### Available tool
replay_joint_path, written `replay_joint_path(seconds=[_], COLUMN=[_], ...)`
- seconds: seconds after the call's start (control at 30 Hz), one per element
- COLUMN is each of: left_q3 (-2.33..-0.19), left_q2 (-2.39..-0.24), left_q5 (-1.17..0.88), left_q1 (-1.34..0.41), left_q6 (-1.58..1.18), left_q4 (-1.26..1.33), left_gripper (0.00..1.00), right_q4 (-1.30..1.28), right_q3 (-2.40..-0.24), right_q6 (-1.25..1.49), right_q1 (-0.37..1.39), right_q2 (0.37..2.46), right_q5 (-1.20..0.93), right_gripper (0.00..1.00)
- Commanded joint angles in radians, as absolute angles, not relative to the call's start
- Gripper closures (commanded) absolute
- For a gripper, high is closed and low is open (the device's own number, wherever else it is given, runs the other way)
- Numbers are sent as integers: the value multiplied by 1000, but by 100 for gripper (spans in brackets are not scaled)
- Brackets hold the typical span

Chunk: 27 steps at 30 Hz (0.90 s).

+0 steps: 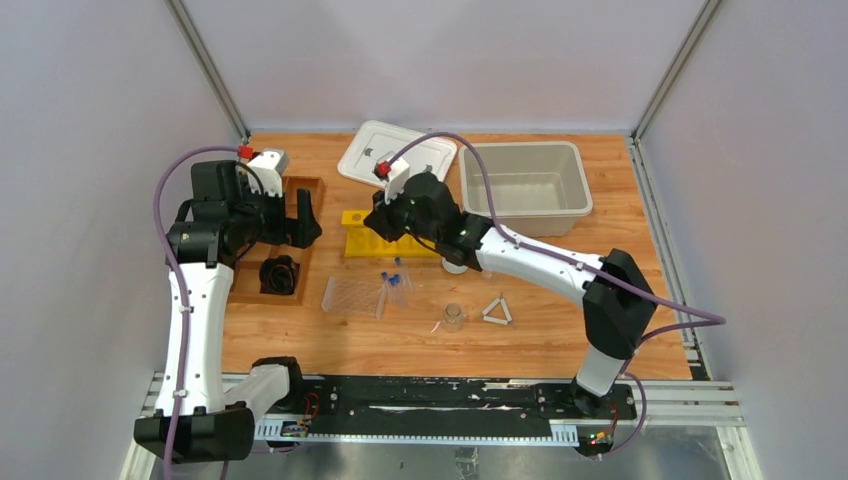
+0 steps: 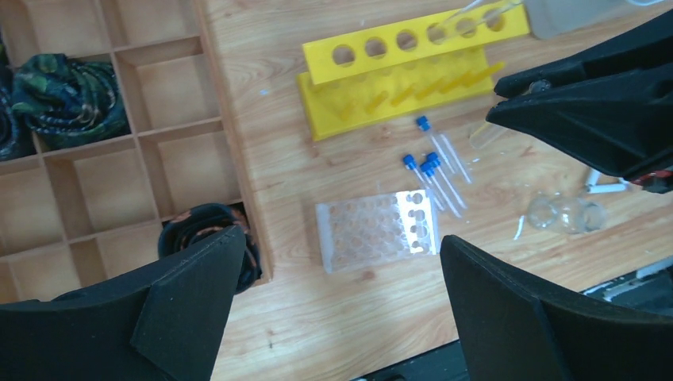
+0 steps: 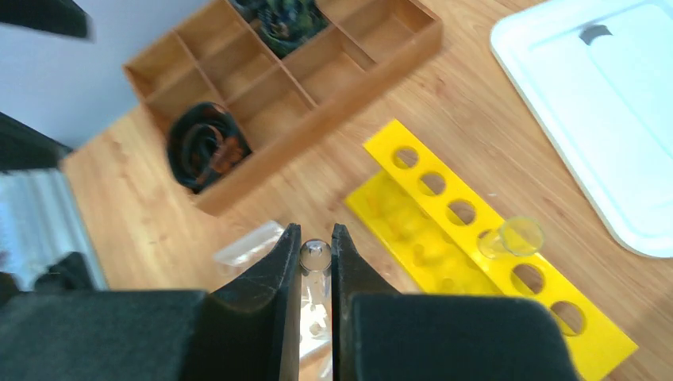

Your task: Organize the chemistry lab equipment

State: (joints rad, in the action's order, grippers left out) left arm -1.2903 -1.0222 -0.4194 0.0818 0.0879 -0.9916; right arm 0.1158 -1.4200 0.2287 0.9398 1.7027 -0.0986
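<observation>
R gripper (image 3: pixel 316 234) is clenched on a clear tube (image 3: pixel 316 255), whose rounded end shows between the fingers. It is held above the table just short of the yellow rack (image 3: pixel 413 230). One seated tube (image 3: pixel 512 236) stands in a hole toward the rack's far end, and the other holes look vacant. L gripper (image 2: pixel 341 254) is released, jaws wide apart w/ nothing between them, and hangs over the table beside the wooden tray (image 2: pixel 214 119). Below it, approx. four blue-capped tubes (image 2: pixel 432 167) lie loose on the table between the yellow rack and the clear plastic rack (image 2: pixel 373 232). That rack lies flat, w/ no tube visibly in its wells. Toward the front edge sit a small glass beaker (image 1: pixel 453 317) and, just beside it, the white triangle (image 1: pixel 497 311), apart from each other. A white rounded piece (image 1: pixel 455 266), prob. the dome, is half hidden under the R arm. At the back, the grey bin (image 1: pixel 520 148) shows no lab item inside, and its white lid (image 1: pixel 395 155) lies next to it. Judgement: early stage. One tube is racked and one is in hand awaiting a hole. The capped tubes, beaker, triangle and dome are all yet to be sorted.
</observation>
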Motion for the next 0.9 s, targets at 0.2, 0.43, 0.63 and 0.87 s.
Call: replay_joint_path(seconds=[0.2, 0.43, 0.63, 0.87], left_q3=[-1307, -1309, -1291, -1291], left_q2=[-1105, -1122, -1121, -1147], left_q5=[-317, -328, -331, -358], left_q1=[89, 94, 101, 101], left_q6=[117, 138, 129, 120], left_q4=[-981, -980, -941, -940], left_gripper=[0, 0, 0, 0], right_q4=[430, 555, 588, 586], right_q3=[-1364, -1333, -1322, -1311], right_q6=[67, 12, 4, 14], right_q1=[928, 928, 928, 928], right_q2=[1830, 1894, 1936, 1962], right_q5=[-30, 67, 92, 51], right_gripper=[100, 100, 100, 100])
